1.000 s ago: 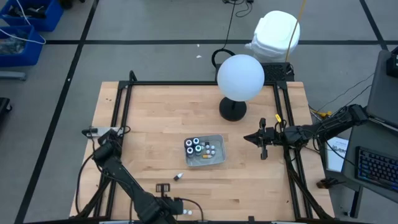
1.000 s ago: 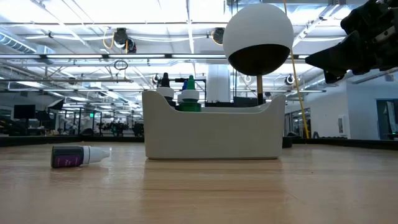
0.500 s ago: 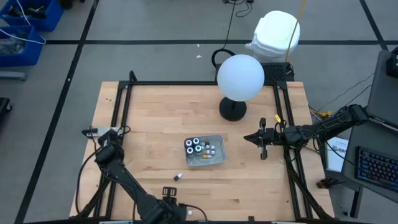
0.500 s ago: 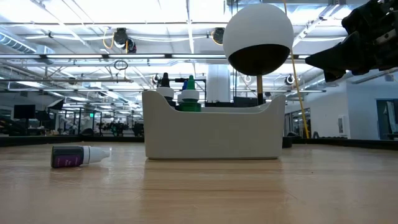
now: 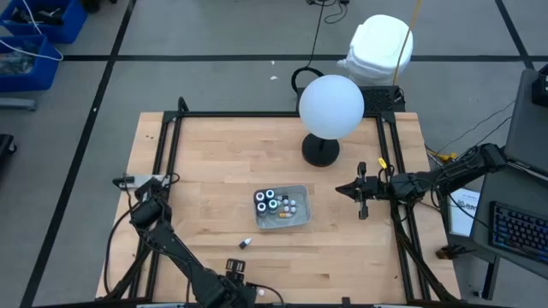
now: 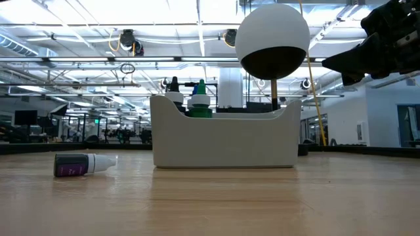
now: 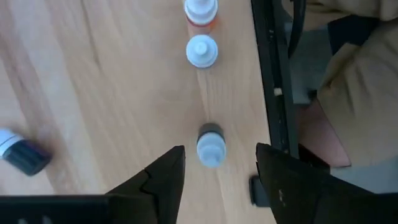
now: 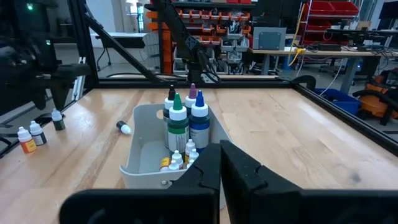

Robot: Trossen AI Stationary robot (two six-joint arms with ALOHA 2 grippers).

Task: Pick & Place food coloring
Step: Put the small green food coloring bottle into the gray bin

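A grey tray (image 5: pixel 281 208) at mid-table holds several food coloring bottles (image 8: pixel 177 121), tall ones upright and tiny ones at their feet. One purple-labelled bottle (image 6: pixel 82 164) lies on its side on the wood left of the tray. Near the table's near edge, three small bottles stand upright in a row: a dark one with a white cap (image 7: pixel 210 146), a white one (image 7: pixel 201 51) and an orange one (image 7: pixel 201 12). My left gripper (image 7: pixel 219 152) points down, open, with a finger on either side of the dark bottle and apart from it. My right gripper (image 8: pixel 221 163) hangs shut at the right edge, facing the tray.
A white globe lamp (image 5: pixel 331 106) on a dark foot stands behind the tray. A black frame rail (image 7: pixel 268 74) runs along the near edge, close beside the row of small bottles. Bare wood lies left of the tray and between it and the near edge.
My left gripper has sunk toward the table and shifted slightly toward the near edge, with a small roll of its wrist. The tray, the bottles and my right arm have kept still.
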